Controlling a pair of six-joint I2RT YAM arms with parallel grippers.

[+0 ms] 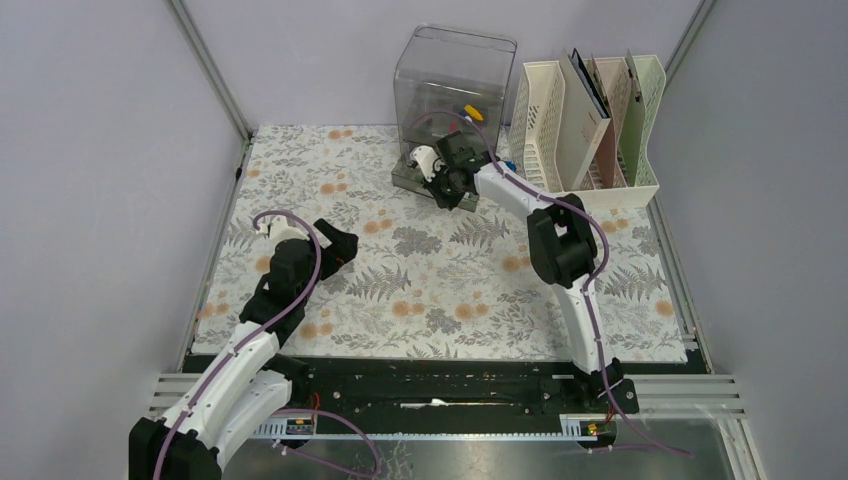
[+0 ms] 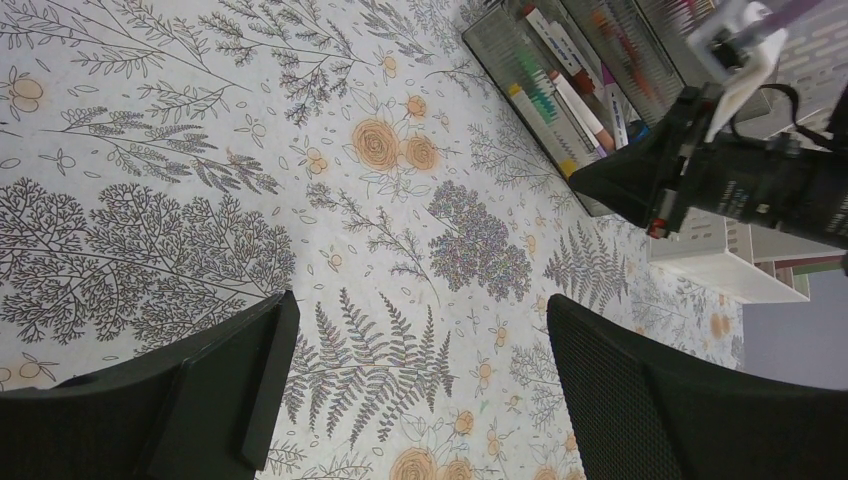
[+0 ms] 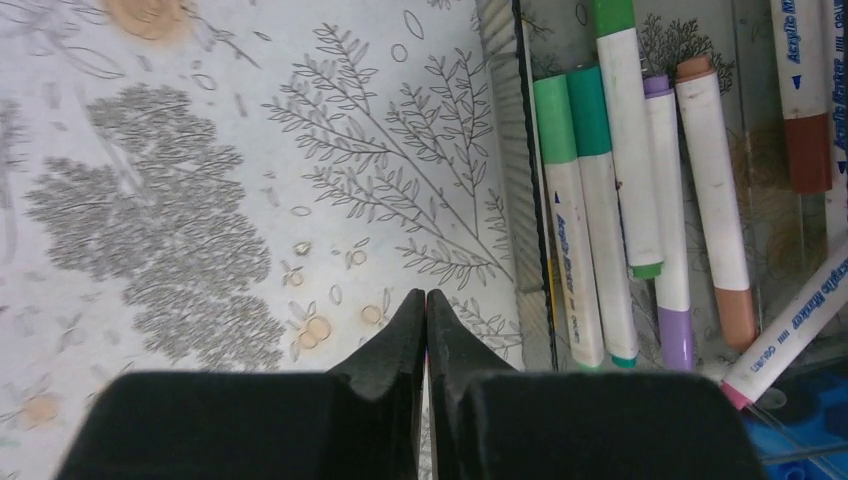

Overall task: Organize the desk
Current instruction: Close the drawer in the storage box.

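Nearest the overhead camera, find the black rail (image 1: 450, 385) at the near edge of the desk (image 1: 440, 290), with both arm bases on it. The desk, covered in a white cloth with grey ferns and orange flowers, fills the middle of this view. Locate the left gripper (image 1: 338, 248) over the cloth on the left side, well apart from every object. Locate the right gripper (image 1: 445, 195) at the far side, just beside a tray (image 1: 403, 180) that stands in front of a clear box (image 1: 455, 75). Note the file holders (image 1: 590, 120) to the right of the clear box, in the far right corner.

From the left wrist view, check the left gripper (image 2: 420, 390). Its fingers (image 2: 200, 400) stand wide apart with only patterned cloth between them, and it holds nothing. You see the tray (image 2: 495, 50) of markers (image 2: 575, 100) at the top, with the right gripper (image 2: 605, 180) just beside it.

From the right wrist view, check the right gripper (image 3: 426, 305). Its fingertips are pressed together with nothing between them. They point at the desk (image 3: 250, 150), just left of the tray (image 3: 500, 150); you cannot tell whether they touch the cloth. The markers (image 3: 620, 150) lie side by side in the tray, showing green, purple and brown caps.
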